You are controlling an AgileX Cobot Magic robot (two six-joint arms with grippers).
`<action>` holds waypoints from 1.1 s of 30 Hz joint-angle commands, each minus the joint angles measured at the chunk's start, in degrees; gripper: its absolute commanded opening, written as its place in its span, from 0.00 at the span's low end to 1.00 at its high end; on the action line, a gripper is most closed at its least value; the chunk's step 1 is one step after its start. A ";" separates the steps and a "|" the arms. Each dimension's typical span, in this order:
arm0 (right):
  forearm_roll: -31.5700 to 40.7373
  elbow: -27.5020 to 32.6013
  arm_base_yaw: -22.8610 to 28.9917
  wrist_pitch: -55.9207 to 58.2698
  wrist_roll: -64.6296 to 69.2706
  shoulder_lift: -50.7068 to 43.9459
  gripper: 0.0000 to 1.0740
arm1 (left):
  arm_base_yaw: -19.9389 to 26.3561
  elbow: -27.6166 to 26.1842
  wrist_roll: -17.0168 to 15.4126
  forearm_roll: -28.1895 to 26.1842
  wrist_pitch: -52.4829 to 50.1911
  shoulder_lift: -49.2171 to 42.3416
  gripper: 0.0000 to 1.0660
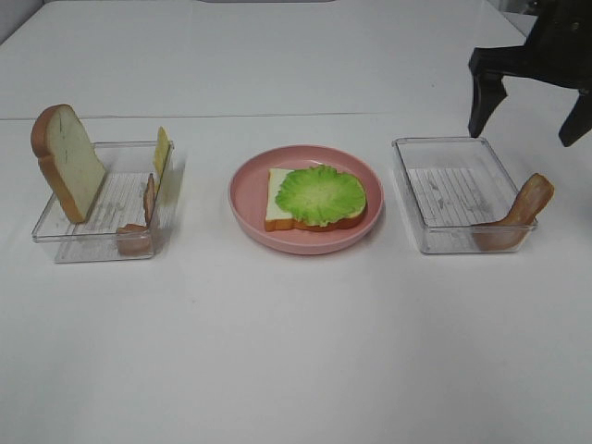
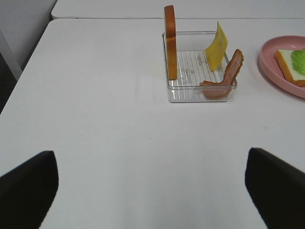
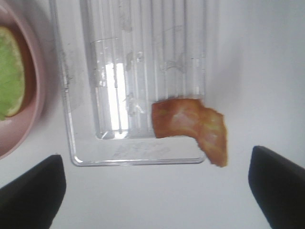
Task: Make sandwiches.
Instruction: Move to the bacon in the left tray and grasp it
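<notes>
Grippers first: right gripper (image 3: 157, 191) spread wide, empty, above meat strip (image 3: 190, 126) draped over rim of right tray (image 3: 138, 161). Left gripper (image 2: 152, 191) spread, empty, well short of left tray (image 2: 200, 93).

Sandwich barely begun (two layers only): bread slice (image 1: 277, 202) under lettuce (image 1: 321, 194) on plate (image 1: 248, 199).

To do: meat, cheese (image 1: 162, 153), top slice (image 1: 69, 162) (last two leaning in left tray).

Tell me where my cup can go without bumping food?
The wide bare table in front of the left tray, pink plate and right tray is freest. The gaps between plate and each tray are tighter.
</notes>
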 commanded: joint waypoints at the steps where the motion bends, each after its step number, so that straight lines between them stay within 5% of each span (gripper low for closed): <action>1: 0.06 -0.11 -4.30 -0.69 -3.32 -0.23 0.92 | 0.23 0.06 -0.11 0.11 -0.29 -0.80 0.94; 33: 3.78 7.79 -7.16 -9.28 -7.45 7.33 0.86 | 0.23 0.06 -0.11 0.11 -0.29 -0.80 0.94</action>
